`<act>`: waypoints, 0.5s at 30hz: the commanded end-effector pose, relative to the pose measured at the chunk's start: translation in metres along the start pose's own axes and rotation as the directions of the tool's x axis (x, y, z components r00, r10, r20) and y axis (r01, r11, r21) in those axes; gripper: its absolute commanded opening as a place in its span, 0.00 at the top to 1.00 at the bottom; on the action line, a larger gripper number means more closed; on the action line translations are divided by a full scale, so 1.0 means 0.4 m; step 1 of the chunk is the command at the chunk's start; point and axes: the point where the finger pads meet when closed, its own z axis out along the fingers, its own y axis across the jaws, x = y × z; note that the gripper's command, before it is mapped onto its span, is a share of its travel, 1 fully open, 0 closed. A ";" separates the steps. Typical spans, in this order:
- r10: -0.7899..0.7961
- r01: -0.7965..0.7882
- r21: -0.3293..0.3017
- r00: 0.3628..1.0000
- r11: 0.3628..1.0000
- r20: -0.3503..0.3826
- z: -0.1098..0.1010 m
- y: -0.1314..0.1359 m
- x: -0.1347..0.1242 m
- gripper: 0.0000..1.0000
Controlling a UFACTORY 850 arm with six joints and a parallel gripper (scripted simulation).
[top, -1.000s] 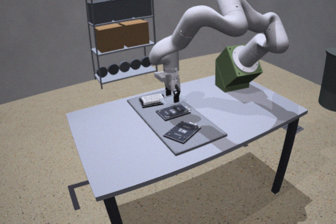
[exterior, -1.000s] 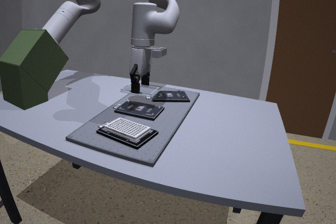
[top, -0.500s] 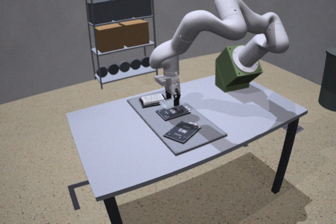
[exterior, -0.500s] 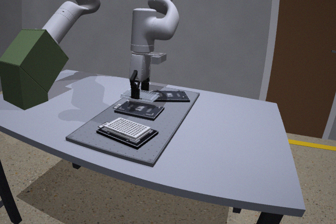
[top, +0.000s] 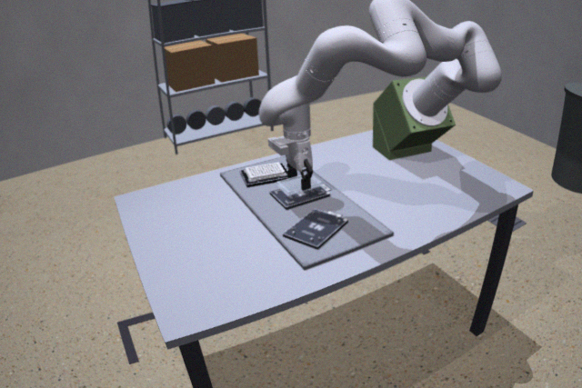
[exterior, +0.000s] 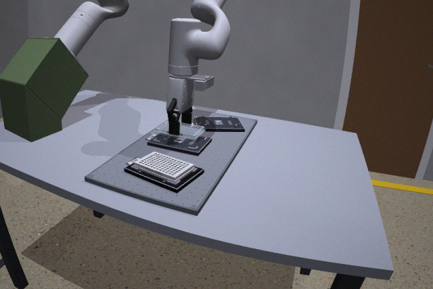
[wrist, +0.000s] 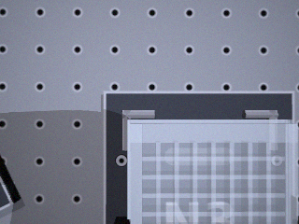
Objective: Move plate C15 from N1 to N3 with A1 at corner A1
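Note:
My gripper is shut on plate C15, a clear well plate. It holds the plate level and low over the middle black nest N3. In the wrist view, plate C15 covers most of nest N3, and the letters N3 show through it. I cannot tell whether the plate touches the nest. Nest N1 lies empty and skewed at one end of the deck. White plate C51 sits on nest N2 at the other end.
The three nests lie in a row on a grey perforated deck plate on the table. The arm's green base stands at the table's back corner. A shelf rack stands behind the table.

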 end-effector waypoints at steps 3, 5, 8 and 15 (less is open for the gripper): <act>0.000 0.000 0.000 1.000 1.000 -0.001 0.024 0.000 0.002 1.00; 0.000 0.000 0.000 1.000 1.000 -0.001 0.023 0.000 0.002 1.00; 0.000 0.000 0.000 1.000 1.000 -0.001 0.024 0.000 0.002 1.00; 0.000 0.000 0.000 1.000 1.000 -0.001 0.024 0.000 0.002 1.00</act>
